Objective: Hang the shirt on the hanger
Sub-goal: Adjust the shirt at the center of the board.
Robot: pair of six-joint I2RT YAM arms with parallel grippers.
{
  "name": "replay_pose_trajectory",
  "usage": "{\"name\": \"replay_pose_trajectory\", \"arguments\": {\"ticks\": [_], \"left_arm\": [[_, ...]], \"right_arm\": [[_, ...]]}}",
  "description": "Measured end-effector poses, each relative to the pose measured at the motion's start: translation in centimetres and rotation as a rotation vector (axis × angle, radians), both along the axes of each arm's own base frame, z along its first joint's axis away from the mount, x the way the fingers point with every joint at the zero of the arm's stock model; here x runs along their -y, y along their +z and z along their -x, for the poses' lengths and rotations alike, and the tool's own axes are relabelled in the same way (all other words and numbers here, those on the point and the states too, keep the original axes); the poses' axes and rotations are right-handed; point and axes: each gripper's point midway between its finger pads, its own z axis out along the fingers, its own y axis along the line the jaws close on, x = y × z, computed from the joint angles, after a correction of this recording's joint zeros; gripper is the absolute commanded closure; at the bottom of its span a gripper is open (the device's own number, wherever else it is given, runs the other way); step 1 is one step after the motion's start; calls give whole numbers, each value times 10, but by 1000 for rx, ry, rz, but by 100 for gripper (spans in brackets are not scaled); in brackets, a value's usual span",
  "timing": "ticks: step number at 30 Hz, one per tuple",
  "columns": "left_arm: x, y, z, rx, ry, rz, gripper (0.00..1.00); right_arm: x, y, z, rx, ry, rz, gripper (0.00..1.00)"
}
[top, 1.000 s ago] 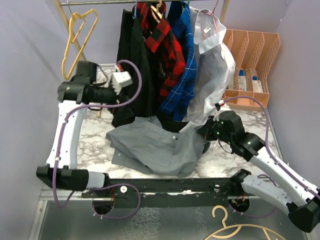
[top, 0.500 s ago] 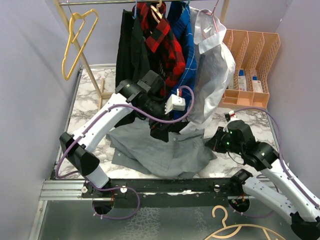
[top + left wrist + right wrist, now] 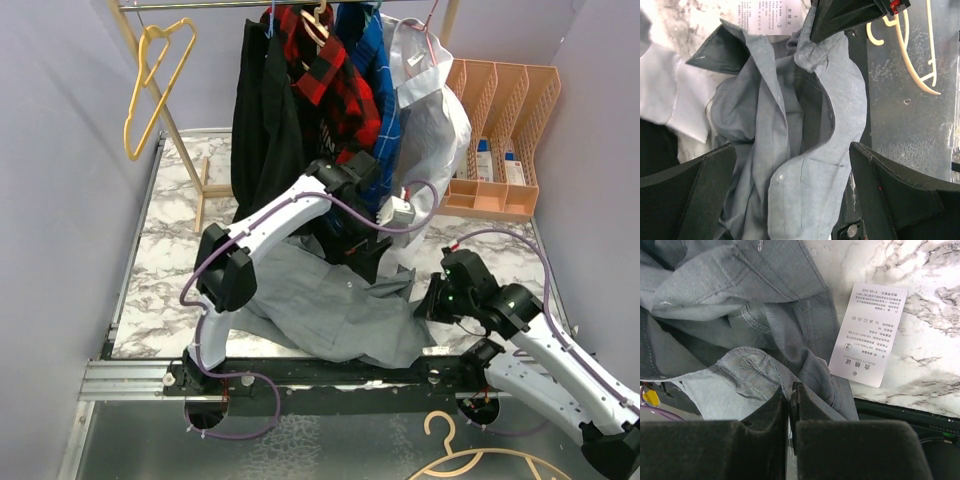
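The light-grey shirt [image 3: 325, 310] lies crumpled on the marble table, near the front edge. My right gripper [image 3: 428, 300] is shut on the shirt's right edge; in the right wrist view the fabric hem [image 3: 757, 372] is pinched between the closed fingers [image 3: 790, 392]. My left gripper [image 3: 385, 260] hovers over the shirt's collar end, wide open and empty; the left wrist view shows the shirt's button placket [image 3: 782, 165] between its spread fingers [image 3: 792, 200]. The yellow hanger [image 3: 155, 80] hangs on the rack at the back left, far from both grippers.
Black, red-plaid, blue and white garments [image 3: 330, 110] hang from the rack behind the shirt. An orange file organiser [image 3: 500, 130] stands at the back right. A pale tan hanger [image 3: 470, 455] lies below the table's front rail. A white paper tag [image 3: 867, 332] is on the table beside the shirt.
My left arm has swung from the back left across to the middle right, over the shirt. My right gripper has drawn the shirt's edge toward the near right.
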Motion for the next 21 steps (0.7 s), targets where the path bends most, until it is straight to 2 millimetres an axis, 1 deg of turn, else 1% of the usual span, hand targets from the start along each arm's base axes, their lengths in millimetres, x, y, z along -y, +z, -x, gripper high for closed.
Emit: {"name": "replay_pose_trajectory", "arguments": {"ticks": [3, 8, 13, 18, 21], "left_arm": [[11, -10, 10, -15, -37, -13, 1], [25, -25, 36, -50, -107, -41, 1], [32, -27, 52, -63, -154, -43, 1], [39, -32, 56, -64, -165, -44, 1], [46, -43, 51, -55, -155, -61, 1]], "right_arm": [[1, 2, 3, 7, -5, -13, 99], [0, 9, 4, 36, -12, -48, 99], [0, 13, 7, 46, -16, -73, 99], [1, 12, 9, 37, -13, -72, 99], [1, 10, 11, 34, -12, -74, 99]]}}
